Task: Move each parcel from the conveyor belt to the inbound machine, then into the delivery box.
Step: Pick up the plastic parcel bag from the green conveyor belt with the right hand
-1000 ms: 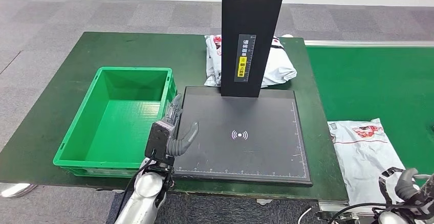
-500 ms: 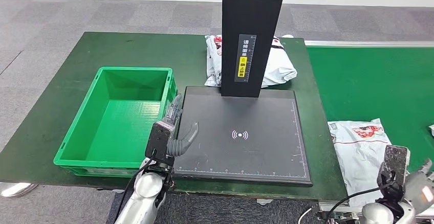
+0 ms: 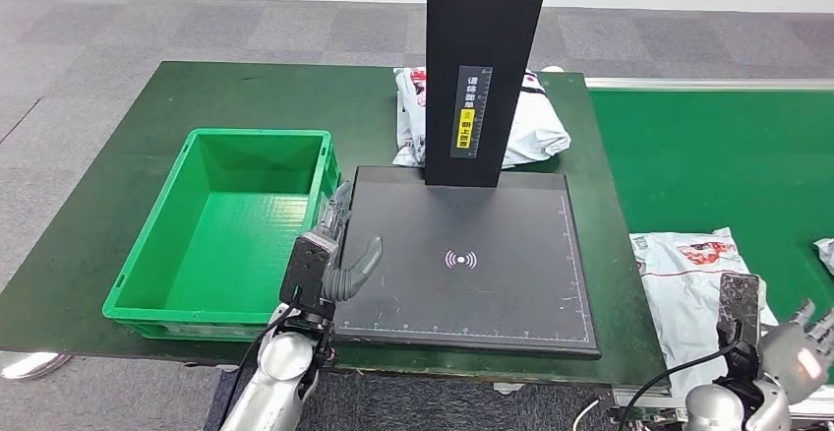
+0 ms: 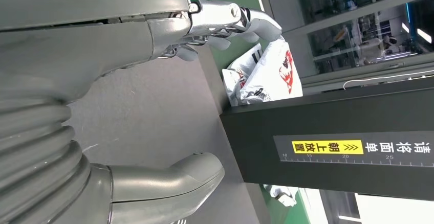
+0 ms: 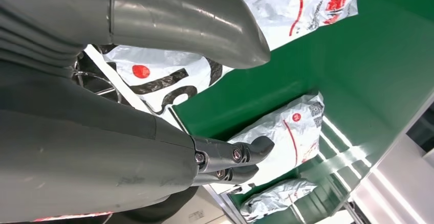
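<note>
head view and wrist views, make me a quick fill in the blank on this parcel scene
1. The green crate holds ____ parcels.
2. The nearest parcel lies on the green ____, by the right hand.
3. The left hand hovers between the crate and the black ____.
4. Another parcel lies ____ the black column.

Missing: no; conveyor belt; scanner plate; behind

Green table — crate, scanner plate, parcel.

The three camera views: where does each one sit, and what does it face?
Head view: high on the body, looking down at the black scanner platform; both hands show.
Left wrist view: behind the left hand, facing the black scanner column, which the head view shares.
Right wrist view: behind the right hand, facing the white plastic parcel on the green belt.
</note>
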{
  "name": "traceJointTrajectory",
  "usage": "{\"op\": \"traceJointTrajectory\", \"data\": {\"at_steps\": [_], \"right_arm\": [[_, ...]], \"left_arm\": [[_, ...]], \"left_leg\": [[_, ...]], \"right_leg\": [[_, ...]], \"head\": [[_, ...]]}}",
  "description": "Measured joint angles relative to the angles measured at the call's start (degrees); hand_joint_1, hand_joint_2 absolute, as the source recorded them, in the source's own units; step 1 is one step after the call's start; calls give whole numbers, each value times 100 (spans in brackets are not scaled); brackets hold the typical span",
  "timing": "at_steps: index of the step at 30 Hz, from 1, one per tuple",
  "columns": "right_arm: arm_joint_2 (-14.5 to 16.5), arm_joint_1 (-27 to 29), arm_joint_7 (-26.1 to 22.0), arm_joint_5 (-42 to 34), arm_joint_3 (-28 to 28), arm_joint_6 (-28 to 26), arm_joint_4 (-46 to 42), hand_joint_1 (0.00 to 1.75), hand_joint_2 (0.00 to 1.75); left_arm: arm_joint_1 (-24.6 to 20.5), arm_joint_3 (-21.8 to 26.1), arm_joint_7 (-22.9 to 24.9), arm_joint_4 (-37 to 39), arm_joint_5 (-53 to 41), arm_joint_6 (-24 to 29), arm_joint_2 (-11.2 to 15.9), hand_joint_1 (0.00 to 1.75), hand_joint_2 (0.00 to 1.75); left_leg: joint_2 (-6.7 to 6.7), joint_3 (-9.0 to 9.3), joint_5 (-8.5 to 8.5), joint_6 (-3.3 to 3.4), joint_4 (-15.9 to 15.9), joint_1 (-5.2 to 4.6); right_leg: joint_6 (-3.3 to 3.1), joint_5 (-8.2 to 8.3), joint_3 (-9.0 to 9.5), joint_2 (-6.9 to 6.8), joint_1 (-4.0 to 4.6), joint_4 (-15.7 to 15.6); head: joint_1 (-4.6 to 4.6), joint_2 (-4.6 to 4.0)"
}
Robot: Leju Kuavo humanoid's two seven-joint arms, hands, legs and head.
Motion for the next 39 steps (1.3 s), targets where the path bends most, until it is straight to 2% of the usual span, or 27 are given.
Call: {"op": "traceJointTrajectory", "data": {"at_steps": [1,3,8,12,25,39], "right_arm": [[-1,-7,41,48,1,9,17,0,175],[-11,-25,255,298,8,122,76,0,175],[-101,-78,1147,1415,99,775,401,0,175],[-160,-139,1450,1827,116,1056,723,0,175],[-195,-131,1655,2079,128,1359,994,0,175],[-195,-231,1652,1836,139,1957,1359,2,175]], "left_arm": [[0,0,2,0,-2,-3,0,0,175],[0,0,12,1,-10,-20,0,0,175],[-1,0,31,4,-27,-95,0,0,175],[0,0,60,3,-60,-140,0,0,175],[1,0,100,0,-73,-173,0,0,175],[-3,-4,102,21,-74,-176,2,0,175]], "left_leg": [[0,0,0,0,0,0],[0,0,0,0,0,0],[0,0,0,0,0,0],[-2,0,0,0,0,0],[-1,1,0,0,0,0],[3,7,0,0,1,1]], "right_leg": [[0,0,0,0,0,0],[0,0,0,0,0,0],[0,0,0,0,0,0],[0,0,0,0,0,0],[0,0,-1,0,0,0],[0,0,4,3,2,-3]], "head": [[0,-1],[0,0],[0,0],[0,0],[0,0],[0,0]]}}
